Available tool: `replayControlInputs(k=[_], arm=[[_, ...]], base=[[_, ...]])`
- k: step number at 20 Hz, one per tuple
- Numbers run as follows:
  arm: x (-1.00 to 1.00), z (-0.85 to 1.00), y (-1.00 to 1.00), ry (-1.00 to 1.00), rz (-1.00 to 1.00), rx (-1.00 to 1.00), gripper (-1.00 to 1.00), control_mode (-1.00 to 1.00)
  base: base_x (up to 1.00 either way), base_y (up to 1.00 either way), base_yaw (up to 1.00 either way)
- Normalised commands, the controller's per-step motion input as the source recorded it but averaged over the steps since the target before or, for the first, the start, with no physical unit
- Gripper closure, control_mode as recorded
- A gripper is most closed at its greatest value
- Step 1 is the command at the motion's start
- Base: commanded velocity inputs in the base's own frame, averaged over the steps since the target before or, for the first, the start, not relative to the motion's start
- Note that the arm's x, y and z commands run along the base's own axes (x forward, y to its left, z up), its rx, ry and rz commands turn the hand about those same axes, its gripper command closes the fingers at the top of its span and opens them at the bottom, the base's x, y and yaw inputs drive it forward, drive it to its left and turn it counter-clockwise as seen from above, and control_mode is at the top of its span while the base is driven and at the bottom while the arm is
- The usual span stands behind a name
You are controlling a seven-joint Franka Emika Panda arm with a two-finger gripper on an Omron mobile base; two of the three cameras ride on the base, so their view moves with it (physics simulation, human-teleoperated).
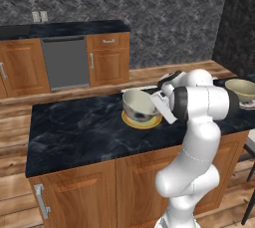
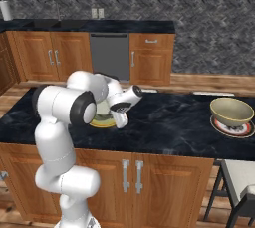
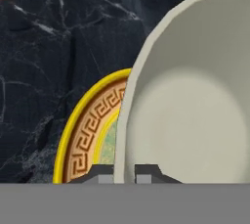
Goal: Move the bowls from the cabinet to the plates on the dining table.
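Gripper [image 3: 125, 175] narrow, pinched on rim of grey-white bowl [image 1: 138, 105]: one finger inside wall, one outside, seen in hand view. Bowl sits over yellow plate [image 1: 142, 121] with orange key-pattern band, mid dining table [image 1: 74, 132], nearer far edge of black marble top. Whether bowl rests fully on plate or is tilted: cannot tell. Second, tan bowl [image 2: 231, 111] stands upright on another plate [image 2: 232, 128] near right end of tabletop, well apart from gripper. Grey dishwasher [image 2: 109, 55] in wall counter behind.

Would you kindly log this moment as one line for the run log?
gripper: shut on bowl rim | bowl: over yellow plate on dining table | second bowl: on other plate
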Motion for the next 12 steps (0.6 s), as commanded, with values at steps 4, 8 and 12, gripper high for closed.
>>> replayControlInputs(k=[4, 8, 12], arm=[[-0.01, 0.0, 0.0, 0.0, 0.12, 0.0, 1.0, -1.0], [-0.01, 0.0, 0.0, 0.0, 0.08, 0.0, 1.0, -1.0], [0.0, 0.0, 0.0, 0.0, 0.03, 0.0, 1.0, -1.0]], base=[[0.0, 0.0, 0.0], [0.0, 0.0, 0.0], [0.0, 0.0, 0.0]])
